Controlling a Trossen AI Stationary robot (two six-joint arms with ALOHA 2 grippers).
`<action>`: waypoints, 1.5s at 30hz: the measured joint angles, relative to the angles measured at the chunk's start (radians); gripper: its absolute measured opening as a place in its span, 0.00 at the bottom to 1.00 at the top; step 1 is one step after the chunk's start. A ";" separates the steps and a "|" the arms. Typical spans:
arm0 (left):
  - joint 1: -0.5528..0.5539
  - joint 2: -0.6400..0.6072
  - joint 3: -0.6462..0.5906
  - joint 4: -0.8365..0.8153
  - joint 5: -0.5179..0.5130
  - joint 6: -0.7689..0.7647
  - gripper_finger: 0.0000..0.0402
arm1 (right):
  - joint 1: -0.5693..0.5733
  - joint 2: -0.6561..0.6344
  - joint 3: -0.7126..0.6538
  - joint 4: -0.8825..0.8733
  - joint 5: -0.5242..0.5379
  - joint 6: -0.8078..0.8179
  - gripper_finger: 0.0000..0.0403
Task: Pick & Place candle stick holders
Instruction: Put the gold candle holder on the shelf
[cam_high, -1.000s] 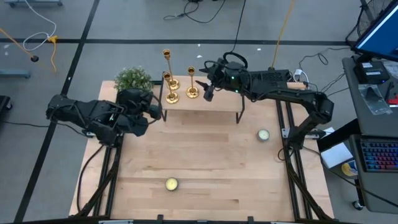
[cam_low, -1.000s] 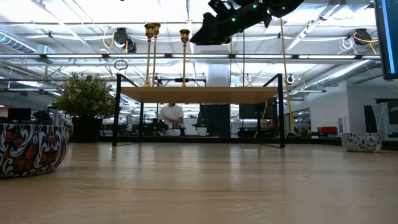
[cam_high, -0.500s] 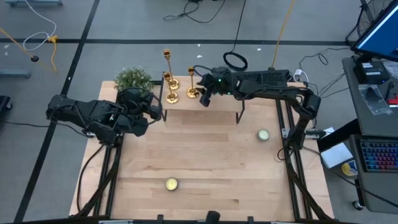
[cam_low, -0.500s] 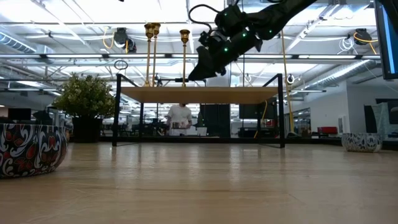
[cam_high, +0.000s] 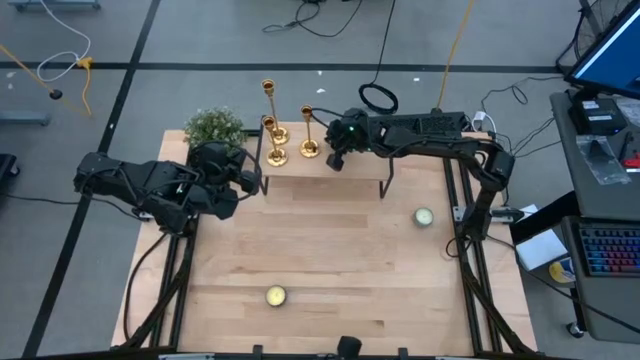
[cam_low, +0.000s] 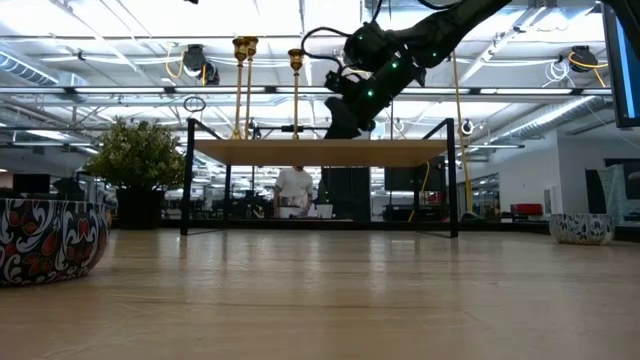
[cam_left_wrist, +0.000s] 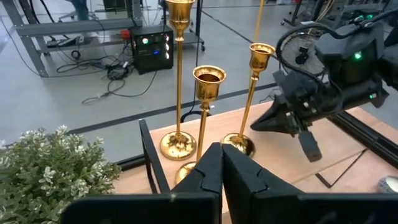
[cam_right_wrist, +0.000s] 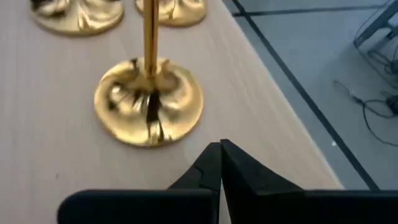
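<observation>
Three gold candle stick holders stand on their round bases on a small raised wooden shelf at the table's far side: a tall one, a middle one and a shorter one. My right gripper is shut, low over the shelf just right of the shorter holder's base, with a small gap between them; it also shows in the high view and the low view. My left gripper is shut and empty, at the shelf's left end beside the plant.
Two short candles in tins stand on the table, one near the right edge and one toward the near edge. The shelf's black legs stand on the table. A person shows in the room behind.
My right gripper has come down from high above the shelf to just over its top, ending beside the shorter candle stick holder's base. The holders and my left arm have kept still.
</observation>
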 joint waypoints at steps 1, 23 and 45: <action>0.003 0.000 0.000 0.000 0.001 -0.002 0.02 | 0.001 0.000 0.000 -0.009 -0.001 0.000 0.00; 0.019 0.000 0.000 0.000 0.008 -0.002 0.03 | 0.010 0.042 0.001 0.054 -0.081 0.064 0.00; 0.019 0.000 0.000 0.005 0.008 0.008 0.03 | 0.031 0.084 0.000 0.199 -0.186 0.088 0.00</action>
